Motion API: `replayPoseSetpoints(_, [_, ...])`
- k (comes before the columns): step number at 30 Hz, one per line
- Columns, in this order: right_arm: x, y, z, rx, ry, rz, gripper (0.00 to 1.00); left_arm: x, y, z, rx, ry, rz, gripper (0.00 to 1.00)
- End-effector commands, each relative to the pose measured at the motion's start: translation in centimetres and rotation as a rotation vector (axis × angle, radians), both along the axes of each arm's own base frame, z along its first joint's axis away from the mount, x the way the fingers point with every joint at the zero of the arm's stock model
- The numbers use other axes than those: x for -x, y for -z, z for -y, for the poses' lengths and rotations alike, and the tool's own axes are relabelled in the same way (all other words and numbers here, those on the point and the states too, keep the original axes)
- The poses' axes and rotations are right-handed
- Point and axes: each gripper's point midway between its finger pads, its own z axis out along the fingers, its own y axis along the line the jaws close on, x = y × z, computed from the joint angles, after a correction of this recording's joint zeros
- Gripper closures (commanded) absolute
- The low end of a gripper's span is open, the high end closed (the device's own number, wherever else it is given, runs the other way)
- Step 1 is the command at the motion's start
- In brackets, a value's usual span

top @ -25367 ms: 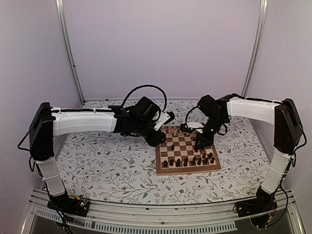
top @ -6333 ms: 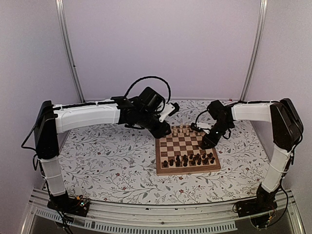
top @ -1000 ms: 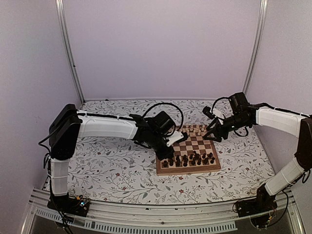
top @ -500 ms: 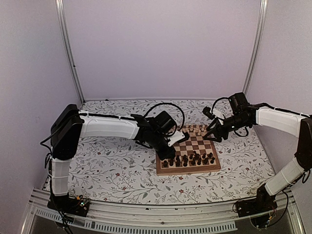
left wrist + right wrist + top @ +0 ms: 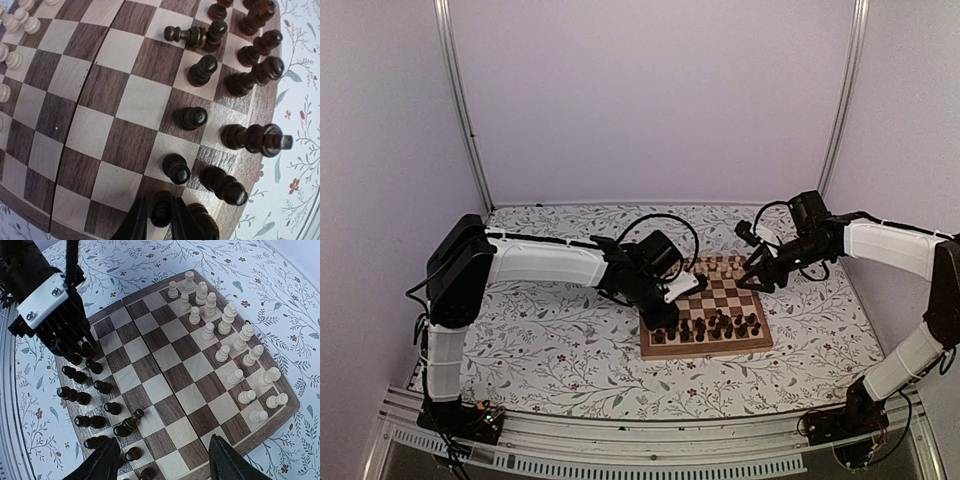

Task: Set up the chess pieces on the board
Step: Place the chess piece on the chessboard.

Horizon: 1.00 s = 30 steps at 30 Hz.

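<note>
The board (image 5: 705, 346) lies right of centre on the floral cloth. Pale chess pieces (image 5: 720, 265) line its far rows and dark ones (image 5: 715, 325) its near rows. My left gripper (image 5: 661, 318) is down at the board's near-left corner. In the left wrist view its fingers (image 5: 141, 217) stand slightly apart around an upright dark pawn (image 5: 161, 215), with a thin gap on one side. One dark piece (image 5: 129, 422) lies toppled against a neighbour. My right gripper (image 5: 757, 281) hovers open over the board's far right edge, its fingers (image 5: 107, 462) wide apart and empty.
The floral cloth (image 5: 550, 330) covers the table around the board. Dark pieces (image 5: 200, 70) crowd the squares right beside my left fingers. The grey enclosure walls (image 5: 650, 100) stand behind and at both sides.
My left gripper's jaws have parted a little around the dark pawn, which stands on its square. The left arm shifted slightly toward the near corner. The right arm has risen and moved aside, and its gripper has opened.
</note>
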Motion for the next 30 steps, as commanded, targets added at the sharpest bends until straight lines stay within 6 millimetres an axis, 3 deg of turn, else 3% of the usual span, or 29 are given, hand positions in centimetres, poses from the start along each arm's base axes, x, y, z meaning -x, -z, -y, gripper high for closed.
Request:
replayPoseSetpoints(1, [0.4, 0.5, -0.1, -0.006, -0.016, -0.024, 0.36, 0.3, -0.5, 0.6, 0.004, 0.014, 0.011, 0.78])
replayPoseSetpoints(9, [0.6, 0.2, -0.3, -0.020, -0.023, -0.032, 0.36, 0.2, -1.3, 0.8, 0.022, 0.006, 0.016, 0.74])
replayPoseSetpoints(15, [0.5, 0.1, 0.0, 0.002, -0.014, -0.024, 0.36, -0.8, -3.3, 0.2, 0.029, -0.014, 0.076, 0.72])
replayPoseSetpoints(23, [0.5, 2.4, 0.5, 0.079, -0.009, -0.085, 0.44, -1.5, -6.9, 0.1, 0.087, -0.004, 0.120, 0.68])
replayPoseSetpoints(30, [2.2, 4.3, -1.2, 0.105, -0.084, -0.165, 0.53, -2.7, -9.1, 2.4, 0.173, -0.022, 0.135, 0.67])
